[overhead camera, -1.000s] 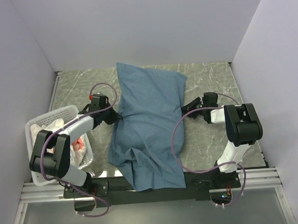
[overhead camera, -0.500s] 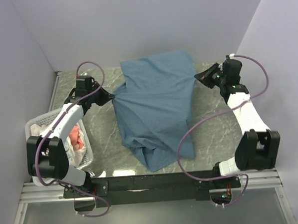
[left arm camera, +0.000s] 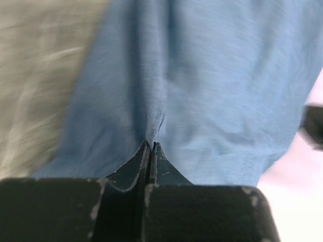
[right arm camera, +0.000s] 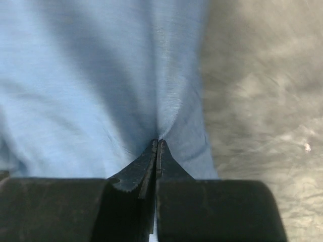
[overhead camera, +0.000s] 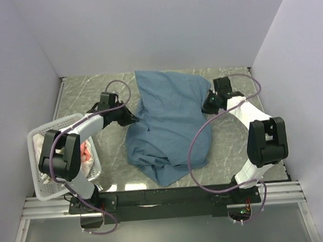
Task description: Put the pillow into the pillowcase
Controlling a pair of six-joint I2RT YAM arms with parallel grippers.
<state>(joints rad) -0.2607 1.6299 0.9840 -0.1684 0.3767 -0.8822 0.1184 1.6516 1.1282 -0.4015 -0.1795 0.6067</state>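
- The left tool (overhead camera: 132,120) is clenched on a fold at the side hem of the blue pillowcase (overhead camera: 170,126). Its wrist view shows both jaws pressed flat together, with cloth gathered into creases right at the tips.
- The right tool (overhead camera: 206,106) is clamped the same way on the opposite hem, cloth puckered at its tips. The case is strung between the two tools.
- Beyond each tool's tips the case runs straight across to the other tool. Behind the line joining them, towards the arm bases, the rest lies rumpled on the counter (overhead camera: 228,150).
- No pillow shows in any view. The case bulges a little between the tools, so it may sit inside, but I cannot confirm that.
- Handling, as I judge it:
  - The case is thin, limp and light. It sags and creases wherever it is not held, and a pinch on a single layer could slip.
  - Hems or corners give the firmest bite.
  - A quilted pillow would be soft, squashy and light but bulky, so best taken at a corner or edge seam.
- The right arm's purple cable (overhead camera: 188,149) lies over the cloth behind the right tool and could snag it.
- A white basket (overhead camera: 48,127) stands out to the side of the left tool, well apart from the case.
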